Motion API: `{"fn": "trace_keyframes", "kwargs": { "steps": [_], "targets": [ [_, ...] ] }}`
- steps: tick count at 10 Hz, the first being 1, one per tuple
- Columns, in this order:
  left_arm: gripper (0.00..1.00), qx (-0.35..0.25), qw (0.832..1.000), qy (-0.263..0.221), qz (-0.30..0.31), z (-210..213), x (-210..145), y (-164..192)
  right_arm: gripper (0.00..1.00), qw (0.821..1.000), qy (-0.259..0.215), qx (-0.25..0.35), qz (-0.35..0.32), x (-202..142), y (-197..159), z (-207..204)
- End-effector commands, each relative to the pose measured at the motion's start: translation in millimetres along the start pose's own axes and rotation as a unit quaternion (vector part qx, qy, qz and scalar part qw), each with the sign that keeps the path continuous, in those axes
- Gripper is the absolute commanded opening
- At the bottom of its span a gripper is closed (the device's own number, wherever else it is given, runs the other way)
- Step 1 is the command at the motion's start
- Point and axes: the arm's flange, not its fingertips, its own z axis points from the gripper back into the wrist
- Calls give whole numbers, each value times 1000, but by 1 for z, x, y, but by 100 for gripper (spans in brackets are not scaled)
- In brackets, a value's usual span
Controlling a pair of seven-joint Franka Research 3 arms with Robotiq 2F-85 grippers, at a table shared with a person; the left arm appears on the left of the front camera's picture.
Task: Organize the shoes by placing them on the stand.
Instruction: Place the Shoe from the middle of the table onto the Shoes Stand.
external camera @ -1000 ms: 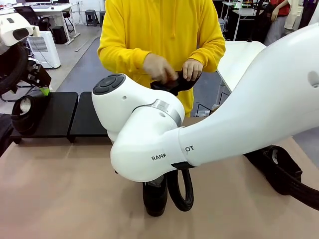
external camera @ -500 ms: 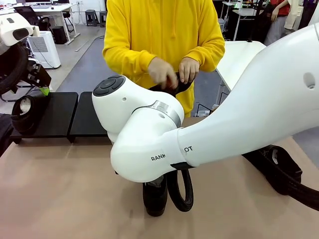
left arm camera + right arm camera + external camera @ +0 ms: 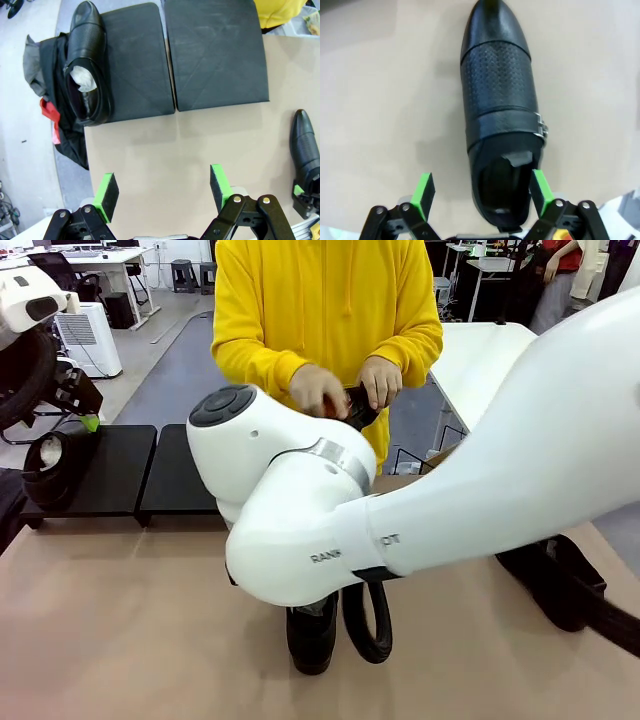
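Right wrist view: the right gripper (image 3: 482, 192) has its fingers spread wide on either side of the heel of a buckled shoe (image 3: 497, 90), which lies on the tabletop (image 3: 380, 100) at centre frame, not clamped. Left wrist view: the left gripper (image 3: 163, 190) hangs with fingers wide apart over bare tabletop. The stand (image 3: 215, 55) spans the upper frame, and a second shoe (image 3: 86, 65) sits on its left panel at upper left.
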Motion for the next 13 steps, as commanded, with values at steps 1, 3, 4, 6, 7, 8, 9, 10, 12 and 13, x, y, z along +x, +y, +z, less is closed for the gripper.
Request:
{"fn": "trace_keyframes", "kwargs": {
  "steps": [1,3,4,6,7,8,9,10,12,13],
  "targets": [
    [95,-4,1000,-3,4,1,-2,2,100,999,-18,44,1,-25,-71,38],
    [95,-4,1000,-3,4,1,-2,2,100,996,-30,68,-48,-31,-119,45],
    [95,0,1000,0,0,0,0,0,100,992,-33,89,-77,-34,-140,43],
    [95,-14,1000,-4,9,13,-23,-28,100,985,-40,125,-113,-37,-169,44],
    [95,-54,997,37,49,22,-41,-52,100,981,-31,112,-157,-33,-184,39],
    [95,-86,989,102,63,25,-61,-81,100,972,-13,95,-213,-29,-195,34],
    [95,-97,976,179,79,29,-81,-108,100,985,-35,101,-136,-32,-173,44],
    [95,-101,972,203,62,38,-96,-124,100,985,-35,101,-136,-32,-173,44],
    [95,-90,980,173,42,28,-92,-121,100,985,-35,101,-136,-32,-173,44],
    [95,-90,980,173,42,28,-92,-121,100,983,-36,96,-150,-37,-177,40]
  ]
}}
